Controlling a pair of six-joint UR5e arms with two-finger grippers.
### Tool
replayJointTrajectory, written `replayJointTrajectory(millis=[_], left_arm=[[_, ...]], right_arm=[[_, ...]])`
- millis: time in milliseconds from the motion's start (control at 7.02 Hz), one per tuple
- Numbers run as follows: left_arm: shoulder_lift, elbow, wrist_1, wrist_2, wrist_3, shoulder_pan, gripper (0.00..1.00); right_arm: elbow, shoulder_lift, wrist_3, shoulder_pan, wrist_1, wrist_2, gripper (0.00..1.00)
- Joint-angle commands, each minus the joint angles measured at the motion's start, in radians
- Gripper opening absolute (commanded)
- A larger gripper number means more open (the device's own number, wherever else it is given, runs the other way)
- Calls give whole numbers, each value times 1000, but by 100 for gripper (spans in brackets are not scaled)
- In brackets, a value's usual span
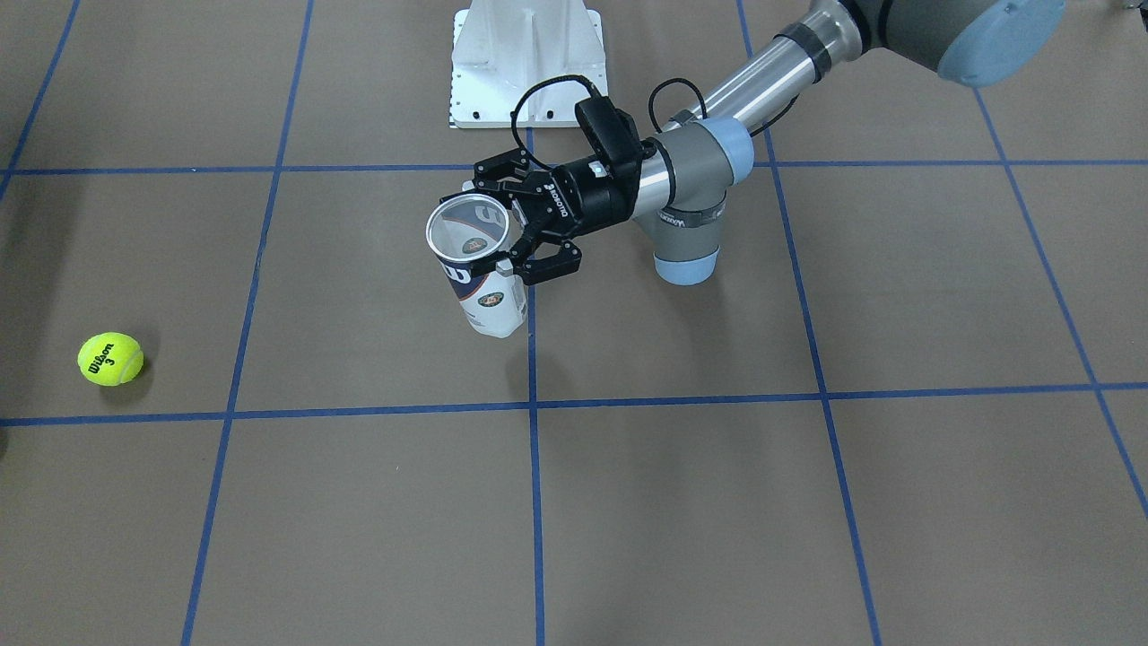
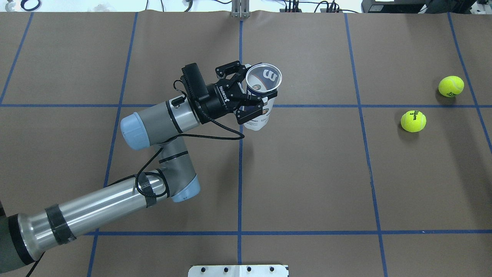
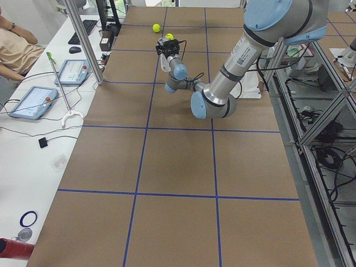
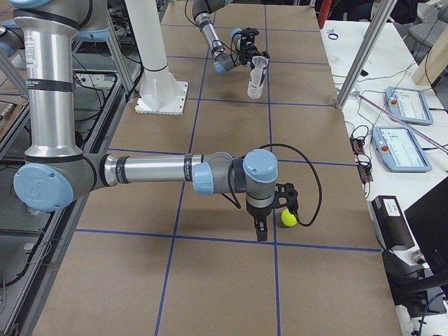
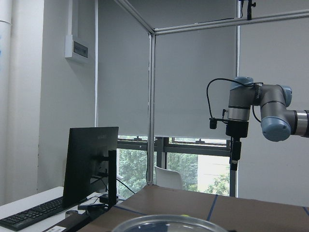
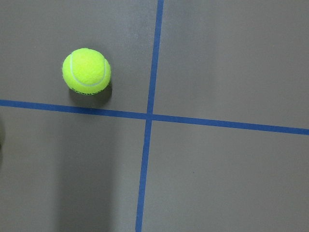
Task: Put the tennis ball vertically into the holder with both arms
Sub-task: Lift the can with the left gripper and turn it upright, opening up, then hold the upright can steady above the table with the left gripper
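My left gripper point(image 2: 251, 98) point(image 1: 513, 235) is shut on the holder point(image 2: 262, 90) point(image 1: 475, 269), a clear can with a white and navy label. It holds the can upright above the table, mouth up and empty; the can also shows in the exterior right view point(image 4: 256, 78). One tennis ball point(image 2: 413, 121) point(image 1: 109, 359) with "Wilson 3" print lies far to the right. A second ball point(image 2: 451, 86) point(image 6: 87, 71) point(image 4: 287, 218) lies beyond it. My right gripper point(image 4: 260, 229) point(image 5: 233, 157) points down beside that second ball. I cannot tell whether it is open or shut.
The white pedestal base point(image 1: 525, 63) point(image 2: 238, 270) point(image 4: 161, 98) stands at the robot's edge of the table. A side bench with tablets point(image 3: 33, 103) point(image 4: 402, 147) and a metal post point(image 3: 83, 41) runs along the far side. A seated person point(image 3: 14, 47) shows there.
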Motion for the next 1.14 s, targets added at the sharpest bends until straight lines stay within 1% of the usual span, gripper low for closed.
replayJointTrajectory(millis=[0, 142, 285, 427, 997], left_arm=[[5, 64, -71, 69, 9, 21, 60], [17, 81, -74, 148, 15, 21, 59], [24, 84, -63, 178, 50, 13, 64], [26, 84, -45, 178, 102, 21, 69], [26, 84, -43, 178, 106, 67, 71]], right_arm=[[2, 1, 3, 0, 2, 5, 100], [0, 1, 5, 0, 2, 6, 100], [0, 1, 5, 0, 2, 6, 100], [0, 1, 5, 0, 2, 6, 100], [-1, 2, 5, 0, 2, 6, 100]])
